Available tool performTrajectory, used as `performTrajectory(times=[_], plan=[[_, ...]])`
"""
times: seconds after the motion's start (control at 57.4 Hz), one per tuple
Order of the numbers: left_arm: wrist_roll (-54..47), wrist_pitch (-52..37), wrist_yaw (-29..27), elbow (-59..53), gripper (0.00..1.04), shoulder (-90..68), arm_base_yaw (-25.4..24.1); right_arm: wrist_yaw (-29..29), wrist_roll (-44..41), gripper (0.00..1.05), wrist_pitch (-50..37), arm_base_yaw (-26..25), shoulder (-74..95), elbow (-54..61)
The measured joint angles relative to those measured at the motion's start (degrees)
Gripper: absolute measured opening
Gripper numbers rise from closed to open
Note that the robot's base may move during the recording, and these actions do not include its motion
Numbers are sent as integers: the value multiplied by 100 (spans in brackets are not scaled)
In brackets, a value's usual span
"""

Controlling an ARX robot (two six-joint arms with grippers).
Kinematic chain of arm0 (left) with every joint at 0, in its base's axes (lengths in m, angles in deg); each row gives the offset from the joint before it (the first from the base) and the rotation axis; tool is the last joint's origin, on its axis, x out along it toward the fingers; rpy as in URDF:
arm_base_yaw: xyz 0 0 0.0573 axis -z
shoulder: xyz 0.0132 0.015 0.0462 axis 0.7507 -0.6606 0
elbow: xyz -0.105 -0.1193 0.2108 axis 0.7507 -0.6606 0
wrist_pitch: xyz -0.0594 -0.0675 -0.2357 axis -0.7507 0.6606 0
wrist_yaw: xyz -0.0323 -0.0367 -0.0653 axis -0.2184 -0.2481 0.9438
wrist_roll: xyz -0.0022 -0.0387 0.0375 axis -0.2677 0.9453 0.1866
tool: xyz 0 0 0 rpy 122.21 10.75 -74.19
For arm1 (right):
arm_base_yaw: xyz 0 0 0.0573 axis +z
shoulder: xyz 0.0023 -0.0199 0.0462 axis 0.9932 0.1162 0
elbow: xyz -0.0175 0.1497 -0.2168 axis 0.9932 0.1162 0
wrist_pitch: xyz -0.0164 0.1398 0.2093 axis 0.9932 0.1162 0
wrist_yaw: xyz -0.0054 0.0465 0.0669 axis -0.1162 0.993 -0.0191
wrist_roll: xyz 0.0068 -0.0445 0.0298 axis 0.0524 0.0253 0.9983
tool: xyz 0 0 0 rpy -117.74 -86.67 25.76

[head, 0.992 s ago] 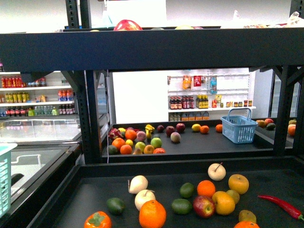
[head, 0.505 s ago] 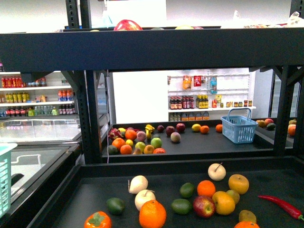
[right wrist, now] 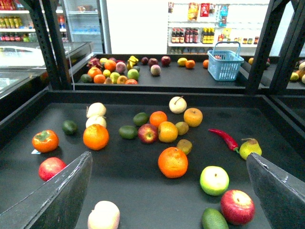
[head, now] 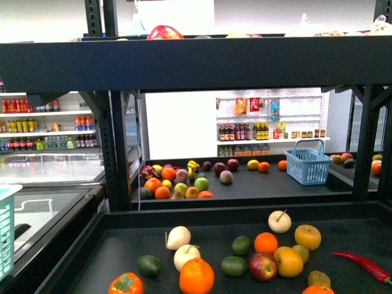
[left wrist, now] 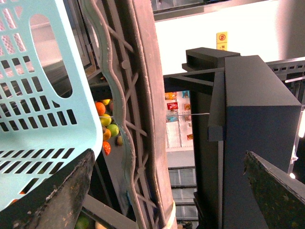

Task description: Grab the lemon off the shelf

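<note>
1. Front view against the two earlier frames: no fruit has moved and no arm has come into sight. Nothing has changed, so I judge the reach has not begun
2. Far left: pale blue basket (left wrist: 38, 95) fills the left wrist view beside a shelf post. Left end effector (left wrist: 169, 153) is spread wide with nothing between its fingers. It looks past the basket and frame, not at the fruit, so this arm seems poorly placed for the pick
3. Shelf (head: 202, 64): the near dark tier carries loose fruit, and a further tier behind carries another pile and a blue basket (head: 308, 162)
4. Lemon (head: 288, 261): I take the oval yellow-orange fruit on the near tier as the likeliest one, though I cannot be sure by colour alone. It lies just at 3 o'clock of the red apple (head: 263, 266), with an orange (head: 266, 242) at its 11 o'clock. The same fruit shows in the right wrist view (right wrist: 167, 131)
5. Red chilli (head: 364, 264) lies well apart at 3 o'clock of the lemon, but a small yellow-green fruit sits right against the lemon on that side
6. Right end effector (right wrist: 169, 155): fingers wide, empty, above the tier and well short of the lemon
7. Judgement: the right arm is the better candidate. The apple touching or nearly touching the lemon may get knocked on closing
</note>
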Motion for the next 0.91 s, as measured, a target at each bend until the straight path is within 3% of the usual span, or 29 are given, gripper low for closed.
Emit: performTrajectory(times=[0.104, 0.244, 0.418, 0.54, 0.592, 0.644, 0.783, 0.905], plan=[[-361, 599, 0, -157, 97, 382, -61, -2, 0, 97, 0, 0, 0, 0], [-1438, 2109, -286, -330, 97, 1147, -107, 0, 0, 97, 0, 0, 0, 0], [-3713, 4207, -1469, -748, 97, 2719, 76, 0, 0, 97, 0, 0, 0, 0], [-5121, 4677, -1882, -1335, 96, 4039, 391, 0, 0, 97, 0, 0, 0, 0], [-5919, 3755, -1086, -1991, 86, 4750, 518, -2, 0, 97, 0, 0, 0, 0], [-6655, 3279, -964, -2573, 77, 5451, 785, -2, 0, 97, 0, 0, 0, 0], [-7525, 3622, -1843, -4096, 50, 7449, 1969, -4, 0, 97, 0, 0, 0, 0], [-7731, 3491, -2203, -4704, 27, 8021, 2341, -2, 0, 97, 0, 0, 0, 0]])
